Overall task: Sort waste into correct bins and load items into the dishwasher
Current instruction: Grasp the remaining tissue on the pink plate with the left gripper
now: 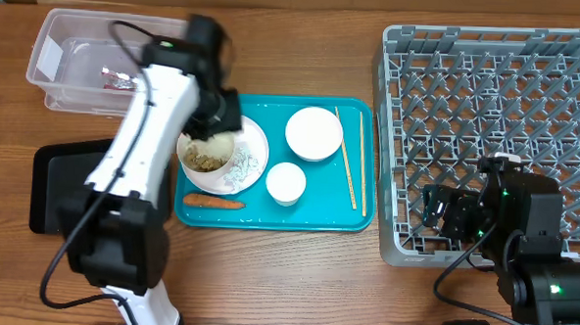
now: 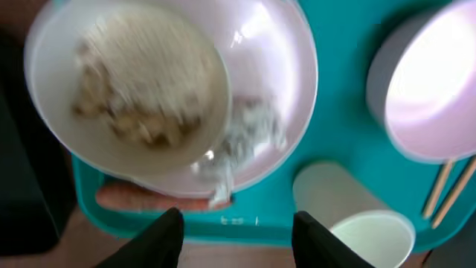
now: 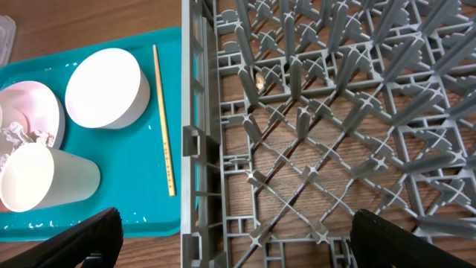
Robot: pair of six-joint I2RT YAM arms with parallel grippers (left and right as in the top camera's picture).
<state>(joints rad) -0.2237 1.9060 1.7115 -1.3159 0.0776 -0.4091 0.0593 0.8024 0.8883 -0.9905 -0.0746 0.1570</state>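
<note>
well, left gripper [image 2: 239, 220] spread empty over plate [image 2: 271, 59], right gripper [image 3: 236, 220] spread, tub label [image 1: 45, 60] unreadable

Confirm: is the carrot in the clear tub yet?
No, the carrot lies on the teal tray, just in front of the plate.

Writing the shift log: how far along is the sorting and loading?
Done: the wrapper lies in the clear tub. In hand: nothing; the left gripper hovers open over the scraps bowl. Left: foil, carrot, scraps, chopsticks, plate, bowls; the dish rack holds no dishes.
</note>
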